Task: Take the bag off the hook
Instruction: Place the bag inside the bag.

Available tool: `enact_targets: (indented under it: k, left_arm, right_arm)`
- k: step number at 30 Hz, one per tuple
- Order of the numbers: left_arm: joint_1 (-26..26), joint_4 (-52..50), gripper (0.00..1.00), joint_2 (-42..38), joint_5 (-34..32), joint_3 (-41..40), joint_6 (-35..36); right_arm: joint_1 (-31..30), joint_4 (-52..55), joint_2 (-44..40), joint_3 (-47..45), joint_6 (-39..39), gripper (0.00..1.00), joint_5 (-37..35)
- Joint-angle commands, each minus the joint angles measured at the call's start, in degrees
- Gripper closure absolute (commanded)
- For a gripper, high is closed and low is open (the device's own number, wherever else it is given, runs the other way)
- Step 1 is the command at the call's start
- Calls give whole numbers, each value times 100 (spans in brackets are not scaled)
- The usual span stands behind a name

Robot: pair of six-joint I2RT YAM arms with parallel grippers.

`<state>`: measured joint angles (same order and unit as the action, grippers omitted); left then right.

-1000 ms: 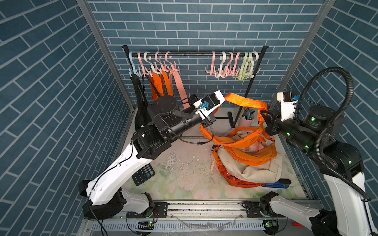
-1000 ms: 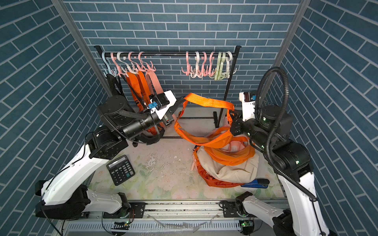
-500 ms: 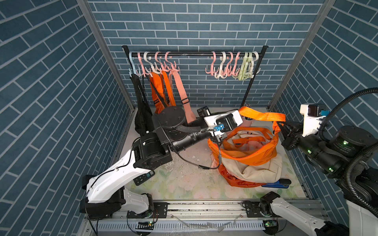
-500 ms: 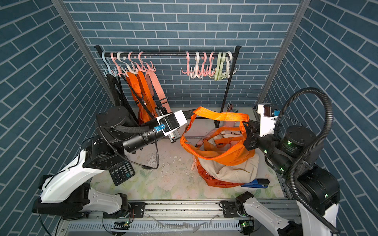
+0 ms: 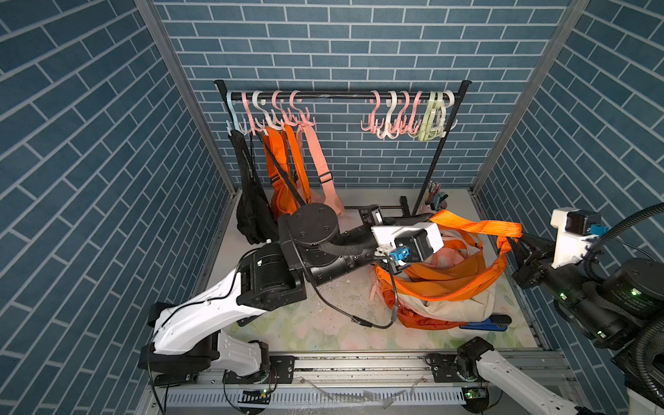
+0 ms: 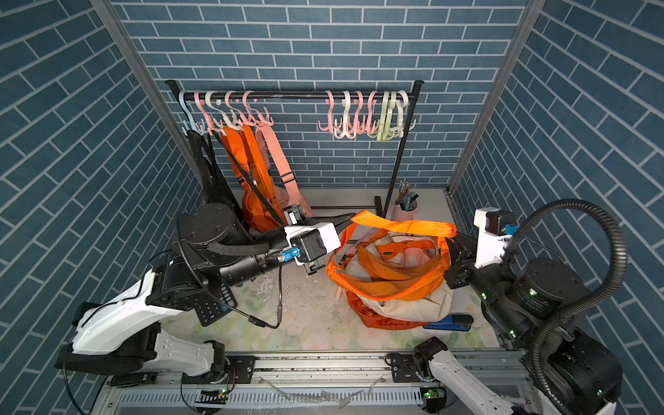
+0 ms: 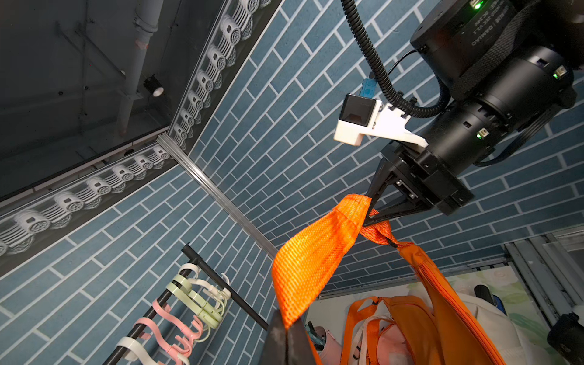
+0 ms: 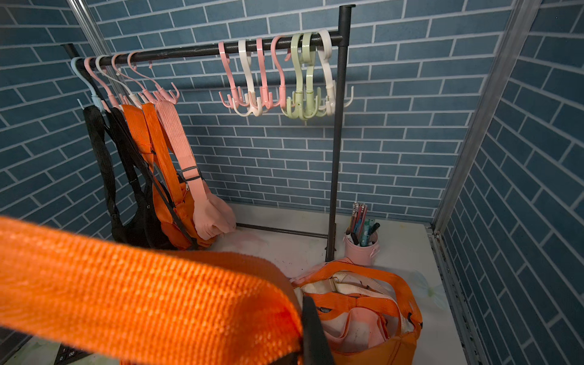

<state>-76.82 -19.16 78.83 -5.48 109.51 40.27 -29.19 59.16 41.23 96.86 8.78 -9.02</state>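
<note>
We see left hand (image 6: 348, 218) clamped on bag strap (image 6: 402, 225) | right hand (image 7: 368, 217) pinching same strap | motor label (image 7: 483, 31): DAMIAO

The strap (image 7: 316, 252) is coarse woven webbing, its ribbed orange weave plain in both wrist views, while the bag (image 6: 388, 284) is a smoother orange cloth with a faint sheen and the cream bag (image 6: 406, 305) is matt, creased cloth. The hooks (image 8: 298, 72) are smooth, glossy plastic, and the rail (image 8: 196, 49) is matt black metal with a slightly grainy coat. The counter (image 6: 312, 323) has a flat, printed floral surface, scuffed and flaked white towards the middle, and the hose (image 6: 575, 206) on the right arm is ribbed black plastic.
</note>
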Motion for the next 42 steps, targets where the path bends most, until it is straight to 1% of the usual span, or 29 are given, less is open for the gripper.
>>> enact_targets:
  k: [1,5,10,12,15,20,22,29,34,37,42]
  left_arm:
    - [-67,271,100,-42,143,-6,-195]
    - [-68,244,100,56,45,-6,-160]
    - [-37,654,100,27,-6,-556,-194]
    - [43,720,100,60,-7,-641,-238]
    - [240,720,100,176,54,-646,-303]
    - [805,798,100,379,317,-717,-652]
    - [978,816,100,519,363,-730,-678]
    - [1501,1014,100,1046,755,-730,-977]
    - [1838,1337,100,1315,974,-833,-1108]
    - [2053,1432,100,1484,1122,-849,-1219]
    - [2260,1554,100,1731,1305,-847,-1274]
  right_arm:
    - [10,134,-155,-79,125,100,-355]
    - [10,178,-194,-253,121,100,-405]
    - [10,89,-264,-688,21,100,-749]
    - [10,37,-276,-826,-12,100,-950]
    - [11,-53,-248,-1097,-64,100,-1345]
    - [10,-300,-140,-1624,30,100,-1845]
    - [10,-387,-69,-1775,92,100,-2026]
    - [26,-588,190,-2042,223,100,-2568]
    - [190,-916,292,-2336,178,100,-2596]
    - [465,-1014,433,-2431,246,100,-2298]
    - [974,-1201,626,-2607,340,100,-1857]
